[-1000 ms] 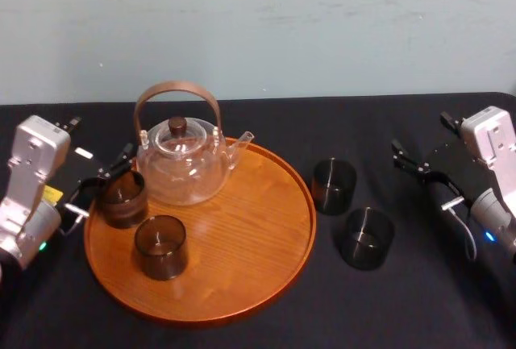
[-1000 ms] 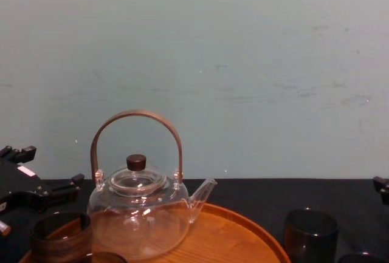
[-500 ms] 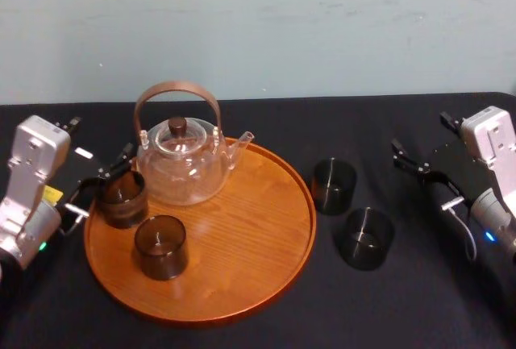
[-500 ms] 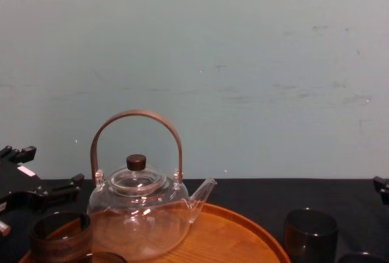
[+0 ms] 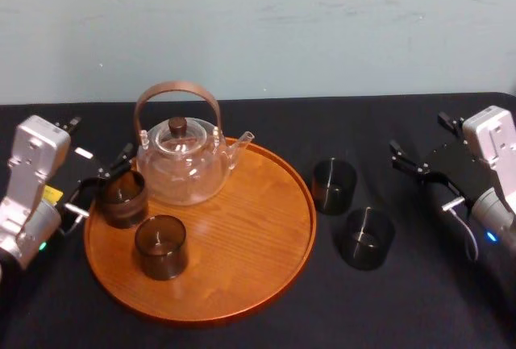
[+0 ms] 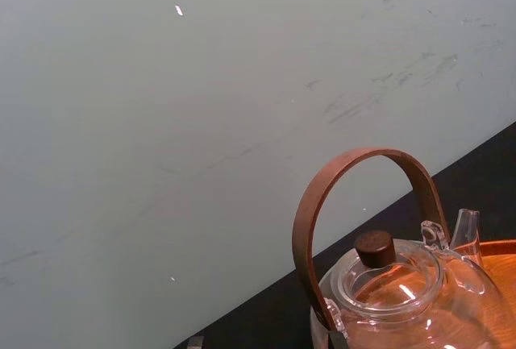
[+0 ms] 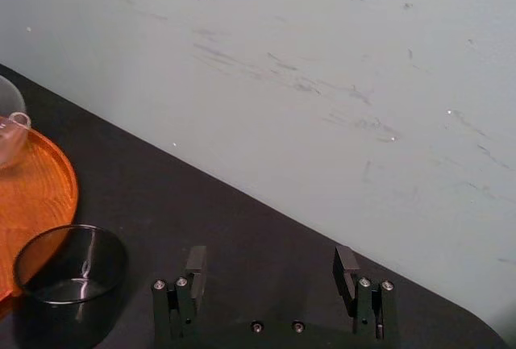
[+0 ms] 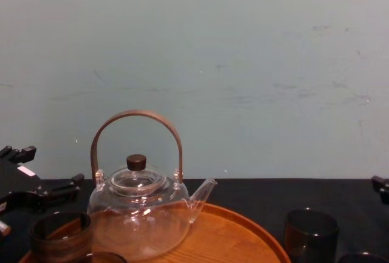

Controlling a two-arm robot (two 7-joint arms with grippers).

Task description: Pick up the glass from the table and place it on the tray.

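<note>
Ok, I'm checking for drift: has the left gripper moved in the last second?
No. The left gripper stays open by the glass at the left rim of the tray, no nearer the teapot than before.

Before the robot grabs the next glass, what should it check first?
1. Glasses waiting: the far dark glass and the near dark glass stand upright on the table, right of the tray: ok.
2. Hand ready: the right gripper is open and empty, apart from both glasses: ok.
3. Room on the tray: bare wood on its right half: ok.
4. Path clear: the teapot sits at the tray's back: ok.
5. Other arm clear: the left gripper is close by the brown glass at the tray's left edge: cannot tell.
</note>
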